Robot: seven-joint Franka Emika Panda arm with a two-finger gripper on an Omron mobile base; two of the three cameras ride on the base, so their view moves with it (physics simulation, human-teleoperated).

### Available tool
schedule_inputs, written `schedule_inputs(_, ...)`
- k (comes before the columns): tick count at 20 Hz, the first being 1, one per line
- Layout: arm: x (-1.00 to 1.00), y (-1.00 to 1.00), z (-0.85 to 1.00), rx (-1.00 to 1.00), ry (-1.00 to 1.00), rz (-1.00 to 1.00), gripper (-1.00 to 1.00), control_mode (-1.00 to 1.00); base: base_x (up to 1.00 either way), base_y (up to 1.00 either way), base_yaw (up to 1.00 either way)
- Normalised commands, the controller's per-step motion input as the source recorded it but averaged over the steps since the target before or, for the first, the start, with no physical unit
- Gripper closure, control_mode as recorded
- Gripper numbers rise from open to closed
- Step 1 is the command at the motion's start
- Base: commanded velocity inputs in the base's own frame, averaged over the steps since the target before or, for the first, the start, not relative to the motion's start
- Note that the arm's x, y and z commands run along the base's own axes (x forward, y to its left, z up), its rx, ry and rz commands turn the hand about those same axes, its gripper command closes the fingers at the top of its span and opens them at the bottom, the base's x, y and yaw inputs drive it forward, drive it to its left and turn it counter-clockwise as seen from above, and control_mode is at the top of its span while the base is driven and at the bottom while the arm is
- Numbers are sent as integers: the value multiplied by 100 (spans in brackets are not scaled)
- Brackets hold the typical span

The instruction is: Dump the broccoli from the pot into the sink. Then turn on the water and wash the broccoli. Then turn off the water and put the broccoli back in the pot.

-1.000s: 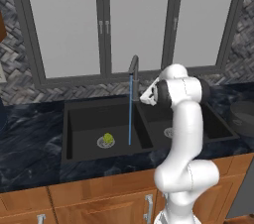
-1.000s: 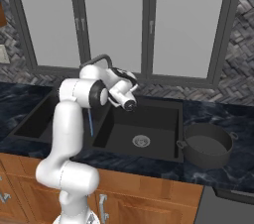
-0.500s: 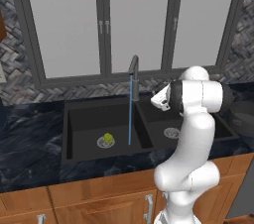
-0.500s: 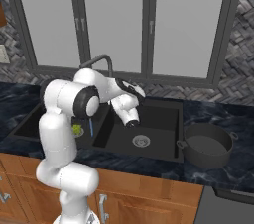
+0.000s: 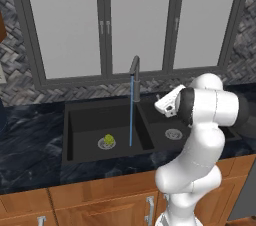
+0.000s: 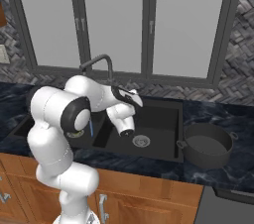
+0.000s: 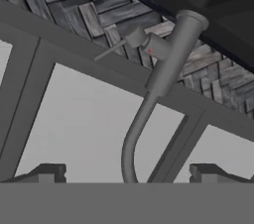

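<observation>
The broccoli point(image 5: 108, 140), a small yellow-green lump, lies on the drain of the left basin of the black sink point(image 5: 80, 120). A thin blue stream of water point(image 5: 131, 112) falls from the grey gooseneck faucet point(image 5: 135, 67) into that basin, just right of the broccoli. My gripper point(image 5: 161, 104) hovers over the right basin, right of the faucet and apart from it. In the hand view the fingertips point(image 7: 47, 171) stand wide apart around nothing, so the gripper point(image 7: 128, 173) is open, and the faucet point(image 7: 166, 62) with its thin side lever appears upside down. The dark pot point(image 6: 208, 143) stands on the counter right of the sink.
A dark marbled counter point(image 5: 30, 140) surrounds the sink, with wooden cabinet fronts point(image 5: 100, 200) below. A herringbone tile backsplash and tall windows point(image 5: 140, 20) rise behind the faucet. The right basin's silver drain point(image 6: 141, 140) lies under my hand.
My hand has drawn back to the right and slightly down from the faucet, and the arm's elbow has swung right. The water runs throughout and the broccoli has not moved.
</observation>
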Motion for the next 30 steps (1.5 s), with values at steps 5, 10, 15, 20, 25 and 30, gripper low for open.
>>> schedule_inputs(5,0,-24,46,0,21,0,-100,-100,0,0,0)
schedule_inputs(10,0,-29,24,-10,32,0,-100,-100,0,0,0)
schedule_inputs(15,0,-18,0,-15,34,3,-100,-100,0,0,0)
schedule_inputs(20,0,-9,-1,-13,32,17,-100,-100,0,0,0)
schedule_inputs(25,0,-31,-17,-1,5,33,-100,-100,0,0,0)
schedule_inputs(30,2,-65,-31,1,0,51,-100,-100,0,0,0)
